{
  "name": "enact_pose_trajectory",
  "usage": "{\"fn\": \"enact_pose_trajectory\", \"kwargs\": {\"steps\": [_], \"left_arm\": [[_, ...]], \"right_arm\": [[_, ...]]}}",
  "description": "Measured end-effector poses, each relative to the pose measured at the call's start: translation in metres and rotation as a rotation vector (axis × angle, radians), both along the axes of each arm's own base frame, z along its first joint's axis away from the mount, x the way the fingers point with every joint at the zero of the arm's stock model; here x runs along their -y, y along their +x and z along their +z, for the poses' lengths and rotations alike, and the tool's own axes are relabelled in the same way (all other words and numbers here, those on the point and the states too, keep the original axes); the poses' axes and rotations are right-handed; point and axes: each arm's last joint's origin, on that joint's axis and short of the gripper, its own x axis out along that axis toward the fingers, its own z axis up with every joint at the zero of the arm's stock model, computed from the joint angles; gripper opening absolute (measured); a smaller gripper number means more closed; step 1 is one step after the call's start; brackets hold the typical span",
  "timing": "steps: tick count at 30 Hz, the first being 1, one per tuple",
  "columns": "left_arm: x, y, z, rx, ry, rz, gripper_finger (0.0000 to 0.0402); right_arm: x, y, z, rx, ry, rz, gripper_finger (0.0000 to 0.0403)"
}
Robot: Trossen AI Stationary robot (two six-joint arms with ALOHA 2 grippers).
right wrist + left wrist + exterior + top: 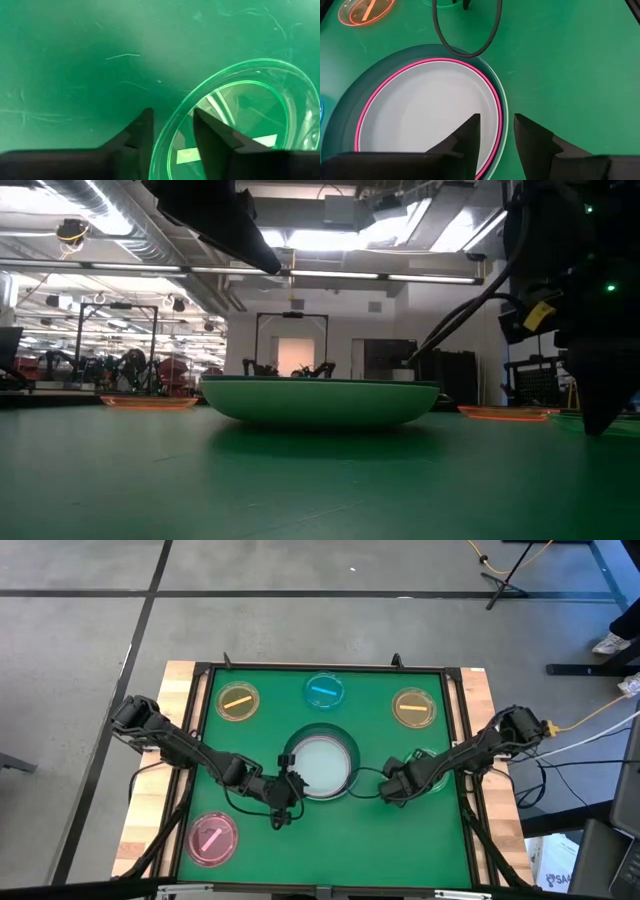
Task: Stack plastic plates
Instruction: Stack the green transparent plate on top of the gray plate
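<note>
Three large plates sit nested at the mat's middle (322, 766): light green at the bottom, dark teal (350, 100) in it, pink-rimmed (420, 110) on top. My left gripper (497, 127) is open above the stack's near-left rim, one finger over the grey plate and one outside. My right gripper (172, 125) is open astride the rim of the small green translucent plate (240, 115), which lies flat on the mat right of the stack (428, 762). Small orange (238, 701), blue (325, 690), brown (414, 707) and pink (211, 837) plates lie apart. The grey one is on top of the stack. My left gripper's fingers hover well above the stack's rim (501, 107), coming from the near-left and slanting down; they do not touch it. My right gripper's fingers straddle the green plate's rim (167, 137), one inside and one outside; I cannot tell whether they touch it.
A black cable loop (465, 50) sticks out from the right arm above the mat. A dark frame (330, 667) borders the green mat, with wooden table edges outside it. Bare mat lies in front of the stack and at the near right.
</note>
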Motion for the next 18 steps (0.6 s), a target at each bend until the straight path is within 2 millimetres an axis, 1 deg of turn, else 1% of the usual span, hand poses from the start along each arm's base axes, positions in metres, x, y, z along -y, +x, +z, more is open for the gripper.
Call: {"fn": "enact_pose_trajectory", "kwargs": {"steps": [5,10,18], "left_arm": [[-0.0001,0.0,0.0,0.0,0.001,0.001,0.0111],[0.0,0.0001,0.0,0.0,0.001,0.001,0.0111],[0.0,0.0001,0.0,0.0,0.001,0.001,0.0111]], "right_arm": [[0.0006,-0.0012,-0.0008,-0.028,0.0,0.064,0.0053],[0.0013,-0.0026,-0.0014,-0.051,-0.005,0.1,0.0008],[0.0014,-0.0019,-0.0011,-0.069,-0.009,0.211,0.0003]]}}
